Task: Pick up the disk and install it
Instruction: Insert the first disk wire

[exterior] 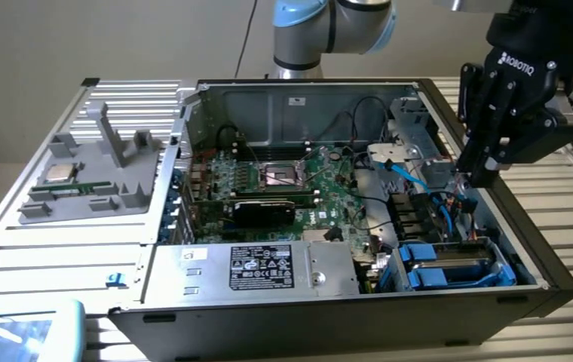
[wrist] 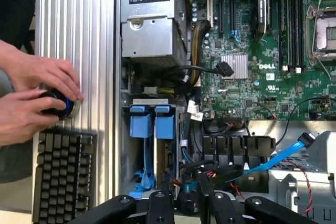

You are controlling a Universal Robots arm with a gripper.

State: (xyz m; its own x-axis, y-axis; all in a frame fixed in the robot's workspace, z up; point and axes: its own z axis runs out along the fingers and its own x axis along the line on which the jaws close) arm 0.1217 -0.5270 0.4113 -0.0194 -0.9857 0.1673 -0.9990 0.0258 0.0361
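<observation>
- We find the gripper (exterior: 479, 175) hanging over the right-hand edge of the open computer case (exterior: 558, 279), its black fingers pointing down into the drive-bay corner. In the wrist view the fingers (wrist: 160, 208) stand fairly close together with nothing between them; we judge it narrowly parted and empty, touching nothing that we can see.
- The disk (exterior: 460, 265) lies below the gripper and nearer the case front, seated in the bay. Its blue carrier frame (wrist: 151, 121) and a strip of silver metal show; whether it is fully latched we cannot tell.
- Handling, as our judgement: the disk is stiff, moderately heavy for its bulk and sensitive to knocks. The metal faces would be slippery; the blue plastic tabs offer the surer hold, though they may flex.
- Just beside the gripper run a blue data cable (exterior: 404, 175) and loose black and red leads, a snag risk.
- Further from it sit the motherboard (exterior: 286, 185) and the power supply (exterior: 256, 268) with its black label.
- Outside the case, on the ribbed worktop (exterior: 55, 256), stands a grey fixture (exterior: 90, 177) carrying a small silver chip (exterior: 61, 173).
- A person's hands (wrist: 37, 95) rest on a round knob beside a keyboard (wrist: 63, 174).
</observation>
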